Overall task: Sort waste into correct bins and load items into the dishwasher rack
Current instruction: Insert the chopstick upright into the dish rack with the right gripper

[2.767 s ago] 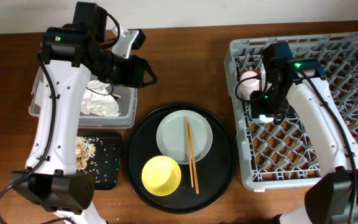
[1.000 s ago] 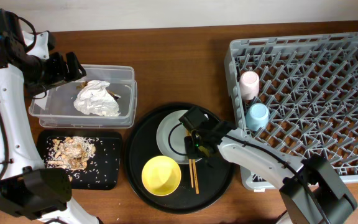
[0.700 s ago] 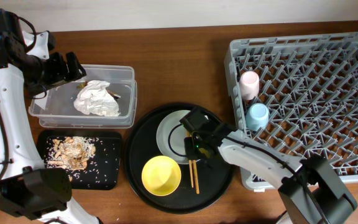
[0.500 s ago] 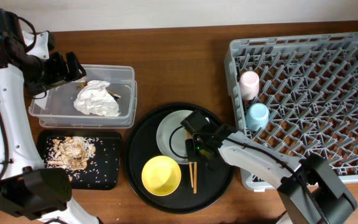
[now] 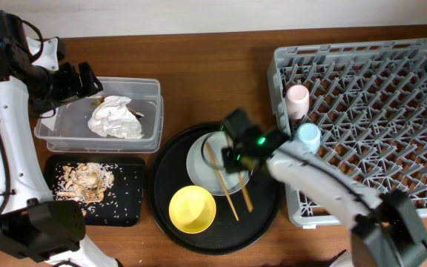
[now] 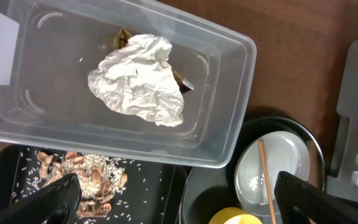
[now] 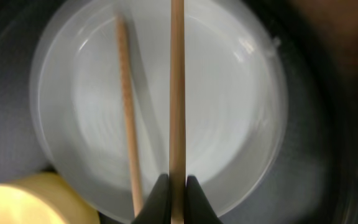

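My right gripper point(image 5: 237, 169) hangs over the grey plate point(image 5: 199, 169), shut on one wooden chopstick point(image 7: 177, 93), whose free end sticks out toward the front point(image 5: 245, 194). The other chopstick point(image 5: 221, 182) lies slanted across the plate, left of the held one. The yellow bowl point(image 5: 193, 208) sits in front of the plate. A pink cup point(image 5: 297, 100) and a blue cup point(image 5: 308, 137) stand in the dishwasher rack point(image 5: 376, 111). My left gripper point(image 6: 176, 183) is open above the clear tub point(image 5: 153, 93), which holds white tissue point(image 6: 138, 81) and a brown wrapper point(image 6: 120, 38).
Plate and bowl rest on a large round black tray point(image 5: 165, 170). The shallow black rectangular tray point(image 5: 128, 204) in front of the tub holds beige food scraps point(image 5: 84, 180). The rack fills the right side of the wooden table.
The right gripper has shut on one chopstick and moved back and right with it. The two chopsticks now lie apart and slanted. The left arm has moved left.
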